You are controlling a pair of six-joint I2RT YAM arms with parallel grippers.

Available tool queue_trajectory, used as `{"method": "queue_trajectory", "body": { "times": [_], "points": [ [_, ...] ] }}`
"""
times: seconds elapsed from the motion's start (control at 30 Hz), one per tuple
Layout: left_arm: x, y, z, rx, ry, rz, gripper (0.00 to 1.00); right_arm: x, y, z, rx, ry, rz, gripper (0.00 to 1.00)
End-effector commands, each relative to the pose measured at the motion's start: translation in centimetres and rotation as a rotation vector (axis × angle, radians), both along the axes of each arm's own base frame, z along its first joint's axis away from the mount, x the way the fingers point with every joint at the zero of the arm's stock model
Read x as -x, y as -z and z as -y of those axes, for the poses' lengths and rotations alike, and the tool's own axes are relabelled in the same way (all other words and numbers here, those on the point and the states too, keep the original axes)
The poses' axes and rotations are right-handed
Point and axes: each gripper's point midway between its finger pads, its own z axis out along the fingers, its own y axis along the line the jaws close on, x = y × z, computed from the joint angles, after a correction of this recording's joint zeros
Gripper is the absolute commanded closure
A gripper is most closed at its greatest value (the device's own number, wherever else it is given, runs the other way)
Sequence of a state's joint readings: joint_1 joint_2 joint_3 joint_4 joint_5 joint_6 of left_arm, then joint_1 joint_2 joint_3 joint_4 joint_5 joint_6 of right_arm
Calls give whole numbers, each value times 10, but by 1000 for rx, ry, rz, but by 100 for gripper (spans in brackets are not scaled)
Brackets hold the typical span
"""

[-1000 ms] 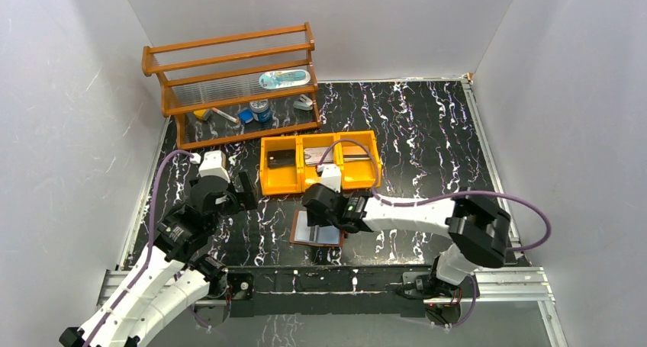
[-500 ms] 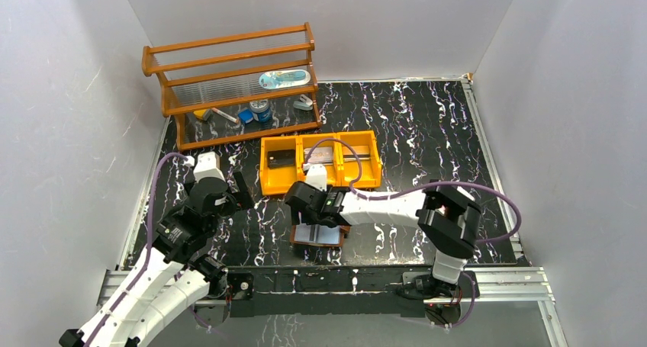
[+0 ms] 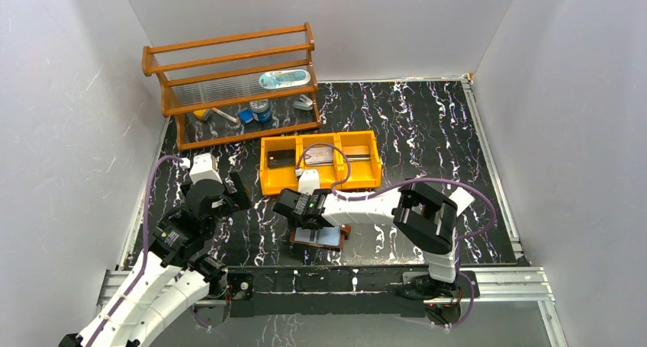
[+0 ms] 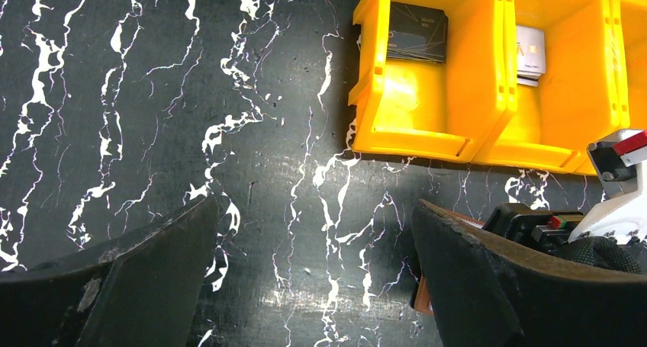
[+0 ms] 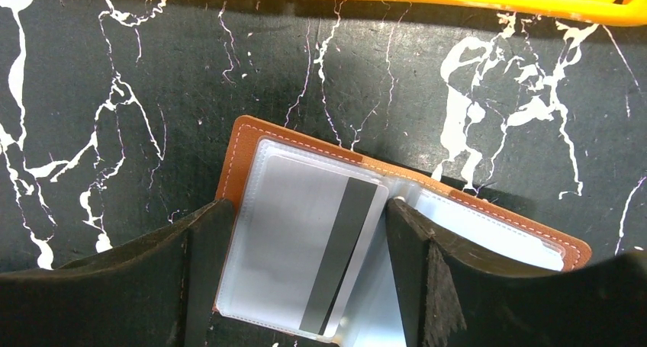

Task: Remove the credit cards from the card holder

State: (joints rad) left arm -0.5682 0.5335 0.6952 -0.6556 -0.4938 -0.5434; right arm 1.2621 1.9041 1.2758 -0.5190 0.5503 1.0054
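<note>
The card holder (image 5: 244, 145) lies open on the counter (image 5: 114, 72) before the orange tray (image 4: 427, 133), a striped credit card (image 5: 305, 248) sleeved inside, under the spread right end effector (image 5: 309, 210). The tray holds a dark card (image 4: 416, 33) in its left compartment and a pale card (image 4: 532, 53) in the middle; the left end effector (image 4: 314, 210) gapes empty.

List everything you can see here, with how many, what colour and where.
card holder: one, brown, lying open in front of the tray
card: one seen, pale grey with a dark stripe, inside the card holder
tray: one, orange, three compartments, mid-table; dark flat item in its left one, pale items in the others
rack: one, brown wood, back left, small items on its shelves
table: one, black with white veins
left arm: white and black, jaws open over bare table
right arm: white and black, jaws open either side of the card
</note>
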Motion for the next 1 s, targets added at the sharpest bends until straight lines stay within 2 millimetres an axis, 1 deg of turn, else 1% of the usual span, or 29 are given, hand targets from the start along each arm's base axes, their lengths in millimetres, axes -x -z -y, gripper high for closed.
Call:
{"method": "queue_trajectory", "body": {
  "times": [0.0,0.13,0.3,0.47,0.6,0.7,0.87,0.97],
  "points": [
    [-1,-7,-6,-1,-30,20,2,2,-7,-4,-41,12,6,19],
    [-2,-6,-4,-2,-24,16,2,5,-13,-12,-112,-15,-2,17],
    [-2,-5,-3,-4,-18,9,2,8,-14,-16,-135,-33,-16,16],
    [-2,-4,-3,-4,-17,6,2,8,-16,-14,-138,-33,-10,18],
    [-2,-4,-2,-4,-17,6,2,8,-17,-13,-133,-38,-7,23],
    [-2,-3,-2,-6,-15,3,2,8,-14,-10,-111,-44,-6,27],
    [-2,-3,-1,-6,-11,1,2,8,-4,-3,-48,-31,-20,27],
    [-2,-2,-1,-8,-9,0,2,6,-3,0,-32,-22,-13,28]
  ]
}}
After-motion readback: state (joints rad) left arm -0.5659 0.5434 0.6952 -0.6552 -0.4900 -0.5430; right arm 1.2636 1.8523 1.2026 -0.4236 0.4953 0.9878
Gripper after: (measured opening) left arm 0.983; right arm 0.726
